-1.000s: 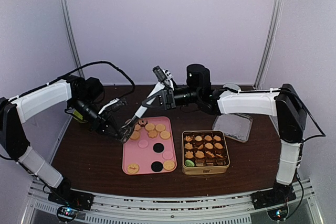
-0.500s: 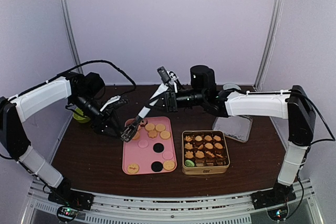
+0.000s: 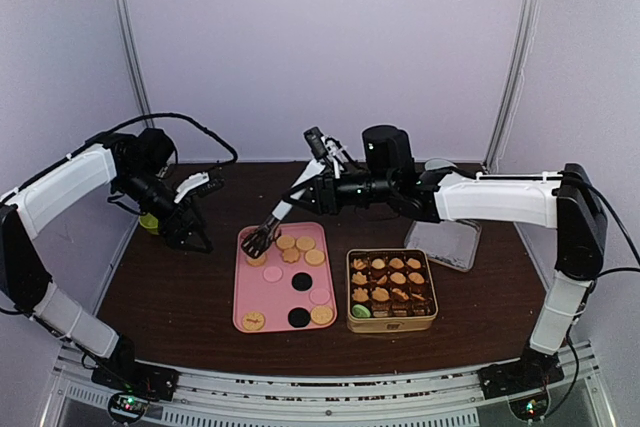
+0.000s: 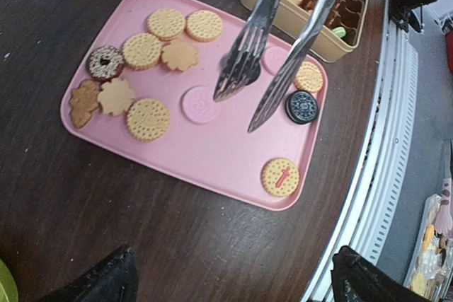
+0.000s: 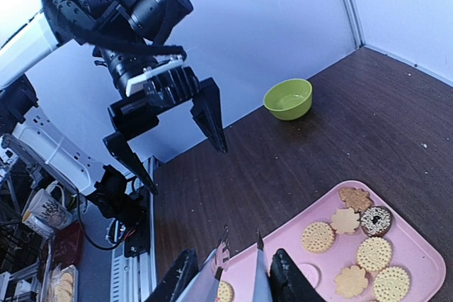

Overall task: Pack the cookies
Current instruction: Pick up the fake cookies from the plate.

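Nearest you on the dark brown wooden desk [image 4: 85, 203] sit the flat pink rectangular tray [image 4: 205, 146] and, just to its right, the tan rectangular tin box [image 3: 392, 324] divided into compartments. The cookies [image 4: 148, 119] are split between them. The tin's compartments look mostly filled. The tray carries loose ones: tan rounds and flower shapes clustered at its far end, pink discs mid-tray, and black discs and tan rounds toward the near end.

Over the tray's far-left corner hang the spread tips of the long metal tongs [image 4: 248, 47]. They seem to sit above the cookies rather than on one, though the views don't settle it. Your right gripper [image 5: 233, 266] has its jaws clenched around the tongs' arms. Your left gripper [image 5: 187, 167] hangs left of the tray, well apart from it, jaws released and spread wide, grasping nothing. Beyond it stands a small lime-green bowl [image 5: 287, 98]. A clear plastic lid [image 3: 445, 242] lies right of the tin, farther back.
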You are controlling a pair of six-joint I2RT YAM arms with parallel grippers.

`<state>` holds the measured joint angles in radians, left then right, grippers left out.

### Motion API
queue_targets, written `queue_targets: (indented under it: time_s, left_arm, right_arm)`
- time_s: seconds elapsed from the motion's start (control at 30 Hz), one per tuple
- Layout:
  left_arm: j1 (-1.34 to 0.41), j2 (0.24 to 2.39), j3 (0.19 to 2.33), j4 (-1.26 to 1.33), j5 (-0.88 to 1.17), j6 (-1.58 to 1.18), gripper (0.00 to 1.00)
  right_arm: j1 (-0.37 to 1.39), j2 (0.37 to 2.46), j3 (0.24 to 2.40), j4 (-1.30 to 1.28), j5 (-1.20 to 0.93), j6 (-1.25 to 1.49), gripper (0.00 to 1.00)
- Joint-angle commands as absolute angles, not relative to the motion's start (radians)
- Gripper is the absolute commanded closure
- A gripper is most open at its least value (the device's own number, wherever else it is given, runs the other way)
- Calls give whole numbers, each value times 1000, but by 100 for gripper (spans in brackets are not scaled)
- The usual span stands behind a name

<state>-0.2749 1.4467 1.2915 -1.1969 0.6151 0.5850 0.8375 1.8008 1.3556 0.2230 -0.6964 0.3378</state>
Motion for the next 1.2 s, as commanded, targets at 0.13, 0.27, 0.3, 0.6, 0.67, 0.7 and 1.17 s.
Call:
queue_targets:
  time_s: [0.13, 0.27, 0.3, 0.6, 0.67, 0.7, 1.17]
  left_arm:
    - [-171, 1421, 1310, -1163, 549, 529, 2]
    - [-164, 1405, 1288, -1142, 526, 514, 2]
    - [-164, 1402, 1283, -1138, 517, 513, 2]
    - [-162, 1404, 1267, -1134, 475, 506, 2]
    - [-163, 1405, 1266, -1133, 473, 503, 2]
    - [-163, 1405, 1266, -1134, 474, 503, 2]
    - [-163, 1416, 1278, -1134, 477, 500, 2]
  right_arm:
    - [909, 1805, 1375, 164, -451, 216, 66]
    - [969, 1814, 1364, 163, -321, 171, 66]
    - [982, 1814, 1358, 167, -285, 159, 66]
    - [1050, 1830, 1328, 193, -103, 134, 66]
    - [1056, 1841, 1331, 184, -83, 127, 65]
    - [1058, 1846, 1330, 183, -70, 125, 64]
    - [1068, 1886, 1307, 244, -42, 118, 59]
